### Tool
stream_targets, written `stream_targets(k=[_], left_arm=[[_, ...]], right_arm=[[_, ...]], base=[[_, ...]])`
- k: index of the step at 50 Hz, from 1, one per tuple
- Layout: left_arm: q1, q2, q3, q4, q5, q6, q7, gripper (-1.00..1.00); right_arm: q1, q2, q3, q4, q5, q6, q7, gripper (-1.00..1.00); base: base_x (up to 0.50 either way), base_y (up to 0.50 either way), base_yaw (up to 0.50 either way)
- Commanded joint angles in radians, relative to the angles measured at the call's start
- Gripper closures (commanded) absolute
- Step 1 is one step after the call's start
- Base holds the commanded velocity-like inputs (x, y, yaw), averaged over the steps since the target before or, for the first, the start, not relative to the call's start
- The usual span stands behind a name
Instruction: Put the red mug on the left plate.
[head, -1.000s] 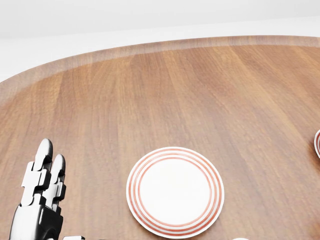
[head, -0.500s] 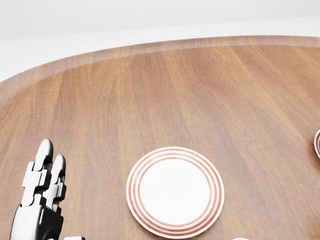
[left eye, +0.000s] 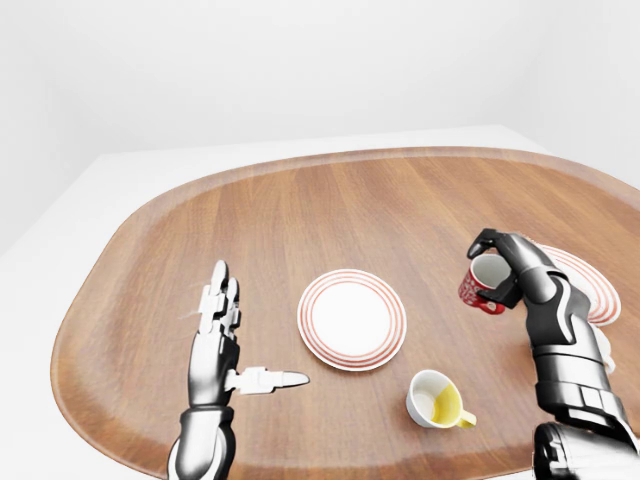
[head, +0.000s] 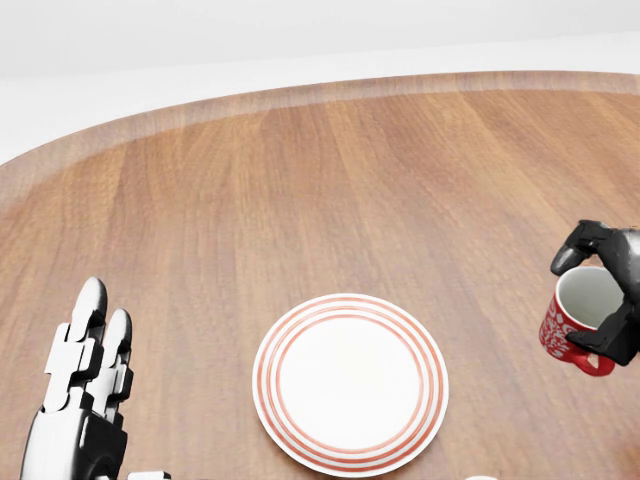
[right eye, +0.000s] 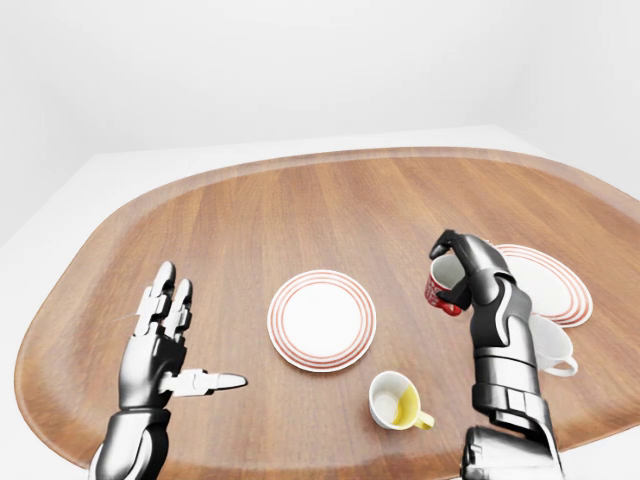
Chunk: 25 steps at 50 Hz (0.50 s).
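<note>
The right hand (left eye: 512, 268) is gripping the red mug (head: 575, 325), its dark fingers (head: 588, 240) closing round the rim and body, and is holding it clear of the table (left eye: 330, 215), apparently tilted with its mouth toward the camera. The mug is hanging between the two striped plates: the left plate (left eye: 352, 319) lies bare to its left in the eye views, the right plate (right eye: 548, 282) partly hidden behind the arm. The left hand (right eye: 155, 345) is hovering with fingers held straight and close together and thumb out, holding nothing, well apart from the plate.

The step in hand looks like the carry across. To do it well, the robot should be levelling the mug, bringing it over the plate's white centre inside the red rings, then lowering it until the base is seated before the fingers release. The yellow mug (left eye: 437, 399) near the view's bottom and the white mug (right eye: 548, 349) beside the right forearm are worth clearing during the sweep.
</note>
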Motion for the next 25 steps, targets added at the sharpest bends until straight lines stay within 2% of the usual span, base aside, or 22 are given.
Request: stream_targets(k=[1,3,5,6,8,9,10,11,12,13,15,17,18,21,25], left_arm=[[-0.003,-0.002,0.004,0.01,-0.003,0.0,-0.003,-1.0],[-0.002,-0.002,0.005,0.01,-0.004,0.0,-0.004,-1.0],[-0.001,-0.001,0.008,0.009,-0.006,0.0,-0.005,-1.0],[-0.001,-0.002,0.008,0.009,-0.007,0.0,-0.006,-1.0],[-0.001,-0.002,0.01,0.009,-0.008,0.0,-0.008,-1.0],[-0.002,-0.002,0.012,0.01,-0.009,0.0,-0.008,-1.0],[-0.004,-0.003,0.012,0.011,-0.01,0.0,-0.009,-1.0],[-0.004,-0.003,0.013,0.012,-0.01,0.0,-0.009,-1.0],[-0.005,-0.004,0.012,0.014,-0.009,0.0,-0.01,-1.0],[-0.006,-0.005,0.012,0.015,-0.008,0.0,-0.01,-1.0],[-0.007,-0.005,0.012,0.017,-0.008,0.0,-0.011,-1.0],[-0.009,-0.005,0.014,0.02,-0.01,0.0,-0.012,-1.0],[-0.009,-0.005,0.014,0.02,-0.011,0.0,-0.013,-1.0],[-0.008,-0.005,0.015,0.021,-0.012,0.0,-0.015,-1.0],[-0.006,-0.006,0.016,0.022,-0.012,0.0,-0.017,-1.0]], right_arm=[[-0.69,0.038,0.281,0.775,-0.031,0.0,-0.39,1.0],[-0.744,0.065,0.302,0.861,-0.018,0.0,-0.44,1.0],[-0.788,0.133,0.338,0.928,-0.036,0.0,-0.514,1.0],[-0.79,0.144,0.36,0.94,-0.053,0.0,-0.486,1.0],[-0.8,0.174,0.347,0.951,-0.042,0.0,-0.524,1.0],[-0.805,0.198,0.358,0.959,-0.048,0.0,-0.505,1.0],[-0.814,0.217,0.353,0.963,-0.048,0.0,-0.564,1.0],[-0.816,0.223,0.369,0.968,-0.064,0.0,-0.529,1.0],[-0.825,0.247,0.357,0.97,-0.059,0.0,-0.588,1.0],[-0.825,0.248,0.375,0.975,-0.076,0.0,-0.534,1.0],[-0.826,0.271,0.363,0.978,-0.077,0.0,-0.571,1.0],[-0.819,0.293,0.368,0.984,-0.087,0.0,-0.547,1.0],[-0.818,0.302,0.358,0.985,-0.083,0.0,-0.572,1.0],[-0.808,0.325,0.359,0.991,-0.09,0.0,-0.543,1.0],[-0.8,0.357,0.352,0.994,-0.092,0.0,-0.556,1.0]], base=[[0.0,0.0,0.0],[0.0,0.0,0.0],[0.0,0.0,0.0],[0.0,0.0,0.0],[0.0,0.0,0.0],[0.0,0.0,0.0],[0.0,0.0,0.0],[0.0,0.0,0.0],[0.0,0.0,0.0],[0.0,0.0,0.0],[0.0,0.0,0.0],[0.0,0.0,0.0],[0.0,0.0,0.0],[0.0,0.0,0.0],[0.0,0.0,0.0]])
